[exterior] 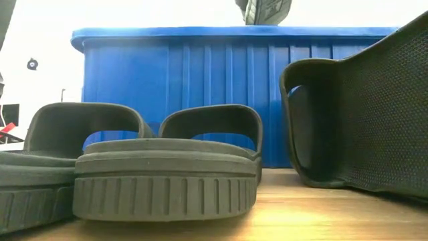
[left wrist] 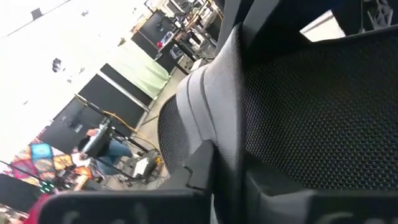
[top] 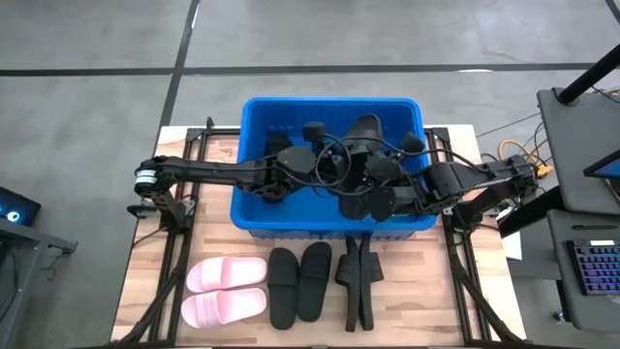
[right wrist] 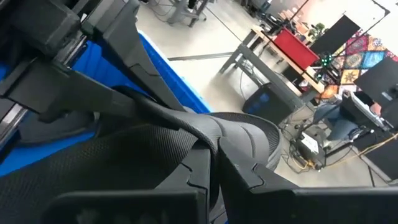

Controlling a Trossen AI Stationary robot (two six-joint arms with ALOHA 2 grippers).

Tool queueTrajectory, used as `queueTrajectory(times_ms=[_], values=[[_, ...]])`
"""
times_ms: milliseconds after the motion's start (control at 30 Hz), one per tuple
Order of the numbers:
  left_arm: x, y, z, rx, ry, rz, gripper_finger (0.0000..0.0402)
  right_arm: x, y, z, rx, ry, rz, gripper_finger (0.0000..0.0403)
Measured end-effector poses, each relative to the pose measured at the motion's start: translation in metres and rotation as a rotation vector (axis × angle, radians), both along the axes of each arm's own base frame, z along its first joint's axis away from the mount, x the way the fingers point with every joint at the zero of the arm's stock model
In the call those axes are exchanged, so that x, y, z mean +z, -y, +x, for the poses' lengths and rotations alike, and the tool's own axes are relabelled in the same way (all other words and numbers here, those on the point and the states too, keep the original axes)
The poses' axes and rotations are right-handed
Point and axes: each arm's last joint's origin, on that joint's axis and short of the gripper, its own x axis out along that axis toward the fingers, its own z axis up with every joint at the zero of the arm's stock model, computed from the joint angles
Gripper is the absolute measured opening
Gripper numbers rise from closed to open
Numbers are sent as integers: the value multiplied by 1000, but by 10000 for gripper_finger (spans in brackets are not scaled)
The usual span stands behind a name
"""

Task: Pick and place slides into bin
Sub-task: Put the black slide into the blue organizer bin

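One black slide point(top: 368, 160) hangs over the blue bin point(top: 254, 221), held between both grippers. Its treaded sole shows above the bin's rim in the low view point(exterior: 264, 9). My left gripper point(top: 337, 167) comes from the table's left and my right gripper point(top: 389, 189) from the right, each shut on this slide. On the table in front of the bin, the pink pair point(top: 227, 291) and a black pair point(top: 298, 281) lie flat on their soles. Two more black slides point(top: 357, 283) stand on their side edges. My left gripper pinches the slide's wide strap point(left wrist: 208, 102) between its two fingers point(left wrist: 202, 171), at the strap's edge next to the textured footbed point(left wrist: 323, 118). It comes roughly level from the table's left. The slide is lifted clear above the bin. My right gripper pinches the same slide's strap point(right wrist: 239, 134) between its two fingers point(right wrist: 202, 168), at the strap's edge. It comes roughly level from the table's right, opposite the left gripper. The slide is clear of the bin's floor and rim.
The bin stands at the middle of the table's far half, and its blue wall point(exterior: 200, 87) rises behind the black slides point(exterior: 167, 174) in the low view. Cables point(top: 334, 155) loop over the bin between the arms. Desks and a person show in the room beyond point(right wrist: 348, 118).
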Motion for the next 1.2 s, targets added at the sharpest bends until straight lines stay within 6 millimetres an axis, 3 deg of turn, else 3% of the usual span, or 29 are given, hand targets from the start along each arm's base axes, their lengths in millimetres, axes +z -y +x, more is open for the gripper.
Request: queueTrajectory(times_ms=[267,467,633,767,967,1200], values=[[3,-2,-4,40,-86,69,3,5,3,-8,30,-9,42,67],[-8,-13,-15,108,-299,101,1,26,8,-29,64,67,121,134],[-20,-28,-28,137,-483,85,1,41,16,-53,68,132,142,163],[-37,-45,-39,181,-641,61,1,49,21,-70,59,187,162,171],[-72,-73,-54,248,-717,-34,0,56,28,-93,74,239,243,166],[-116,-99,-79,262,-806,-49,0,57,28,-98,101,234,280,158]])
